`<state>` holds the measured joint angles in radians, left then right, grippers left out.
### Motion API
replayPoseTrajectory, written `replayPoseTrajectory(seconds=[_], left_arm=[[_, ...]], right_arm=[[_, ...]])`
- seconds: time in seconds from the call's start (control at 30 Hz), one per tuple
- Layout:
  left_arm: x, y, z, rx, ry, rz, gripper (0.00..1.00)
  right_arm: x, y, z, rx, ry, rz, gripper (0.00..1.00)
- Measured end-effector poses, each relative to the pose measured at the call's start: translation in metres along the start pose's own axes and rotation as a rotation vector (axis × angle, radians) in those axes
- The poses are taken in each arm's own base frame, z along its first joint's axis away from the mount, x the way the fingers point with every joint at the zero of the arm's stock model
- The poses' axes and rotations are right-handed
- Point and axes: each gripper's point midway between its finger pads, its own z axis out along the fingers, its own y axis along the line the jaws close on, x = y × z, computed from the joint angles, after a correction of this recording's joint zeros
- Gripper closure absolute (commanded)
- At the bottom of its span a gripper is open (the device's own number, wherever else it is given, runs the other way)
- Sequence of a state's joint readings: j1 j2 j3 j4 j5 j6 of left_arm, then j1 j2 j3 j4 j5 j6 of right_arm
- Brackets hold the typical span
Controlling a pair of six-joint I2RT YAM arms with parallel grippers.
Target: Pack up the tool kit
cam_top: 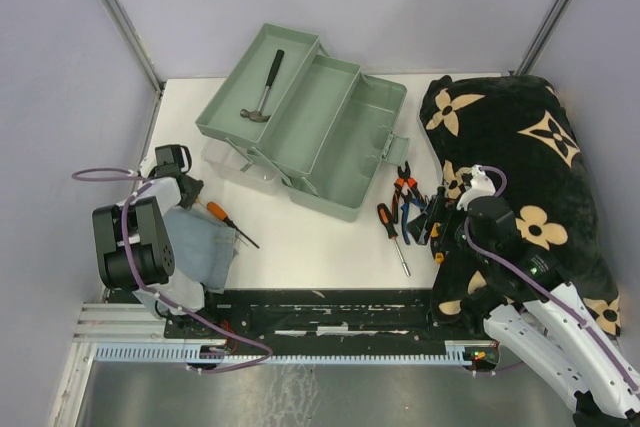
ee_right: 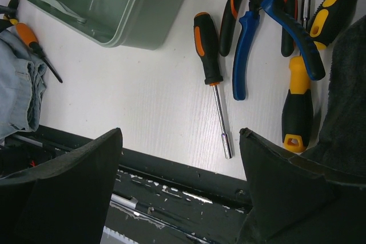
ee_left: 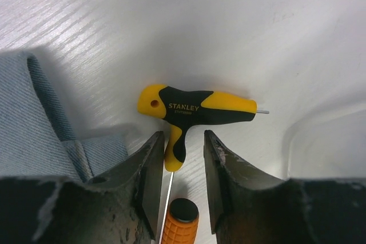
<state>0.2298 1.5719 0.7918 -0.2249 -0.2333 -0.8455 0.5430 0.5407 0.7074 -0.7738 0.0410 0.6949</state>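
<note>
The pale green toolbox [cam_top: 330,132] stands open at the back centre, with a hammer [cam_top: 264,87] lying in its upper tray. My left gripper [cam_top: 192,190] is partly open, closing, and low over the table at the left. In the left wrist view its jaws [ee_left: 183,135] stand either side of the stem of a yellow-black T-handle key [ee_left: 197,108], apart from it. An orange screwdriver [cam_top: 226,220] lies just beside it, its handle end [ee_left: 180,221] between the fingers. My right gripper [ee_right: 180,132] is wide open and empty above the table's front edge, near a nut driver [ee_right: 207,47], blue pliers [ee_right: 249,44], orange-black pliers [ee_right: 231,10] and a yellow-black screwdriver [ee_right: 297,104].
A folded grey-blue cloth [cam_top: 200,247] lies by the left arm and shows in the left wrist view [ee_left: 34,124]. A black blanket with beige flowers [cam_top: 540,157] covers the table's right side. A black rail [cam_top: 320,312] runs along the front edge.
</note>
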Motion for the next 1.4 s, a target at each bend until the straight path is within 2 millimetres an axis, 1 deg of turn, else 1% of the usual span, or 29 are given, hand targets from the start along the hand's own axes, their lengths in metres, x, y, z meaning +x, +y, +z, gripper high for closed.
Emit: replayPoseTrajectory(seconds=[0.07, 0.1, 0.13, 0.23, 0.5, 0.57, 0.63, 0.7, 0.77, 0.97, 1.07, 1.23, 1.4], left_arm=[[0.000, -0.002, 0.001, 0.007, 0.001, 0.010, 0.88], [0.000, -0.002, 0.002, 0.009, 0.003, 0.015, 0.94], [0.000, -0.005, 0.003, 0.018, 0.006, 0.019, 0.96], [0.000, -0.008, 0.004, 0.034, 0.011, 0.037, 0.97], [-0.001, -0.008, 0.003, 0.041, 0.010, 0.049, 0.97], [-0.001, -0.007, 0.001, 0.043, 0.008, 0.049, 0.97], [0.003, 0.000, -0.004, 0.037, 0.009, 0.050, 0.97], [0.006, 0.007, -0.012, 0.034, 0.005, 0.050, 0.97], [0.001, 0.009, -0.023, 0.047, -0.022, 0.043, 0.97], [-0.041, 0.001, -0.065, 0.105, -0.203, -0.006, 0.97], [-0.053, 0.000, -0.078, 0.125, -0.257, -0.024, 0.97], [-0.064, 0.000, -0.094, 0.141, -0.307, -0.042, 0.97], [-0.073, -0.005, -0.114, 0.200, -0.347, -0.061, 0.97]], right_arm=[[0.000, -0.001, 0.000, 0.005, -0.001, 0.000, 0.09], [0.000, -0.001, 0.000, 0.006, -0.001, 0.000, 0.09], [0.000, -0.002, 0.000, 0.007, 0.000, 0.000, 0.09], [0.001, -0.002, 0.000, 0.008, 0.000, 0.000, 0.09], [0.000, -0.004, 0.000, 0.017, -0.006, 0.000, 0.09], [0.000, -0.004, -0.001, 0.018, -0.006, 0.000, 0.09], [0.000, -0.005, -0.001, 0.020, -0.009, 0.000, 0.09], [0.000, -0.005, -0.001, 0.023, -0.011, 0.000, 0.09], [0.000, -0.005, -0.001, 0.023, -0.011, 0.000, 0.09], [0.000, -0.006, -0.001, 0.027, -0.011, 0.000, 0.09], [0.000, -0.006, 0.000, 0.031, -0.006, -0.001, 0.09], [0.002, -0.007, 0.003, 0.041, 0.008, -0.002, 0.09], [0.001, -0.006, 0.004, 0.034, 0.006, 0.003, 0.09]])
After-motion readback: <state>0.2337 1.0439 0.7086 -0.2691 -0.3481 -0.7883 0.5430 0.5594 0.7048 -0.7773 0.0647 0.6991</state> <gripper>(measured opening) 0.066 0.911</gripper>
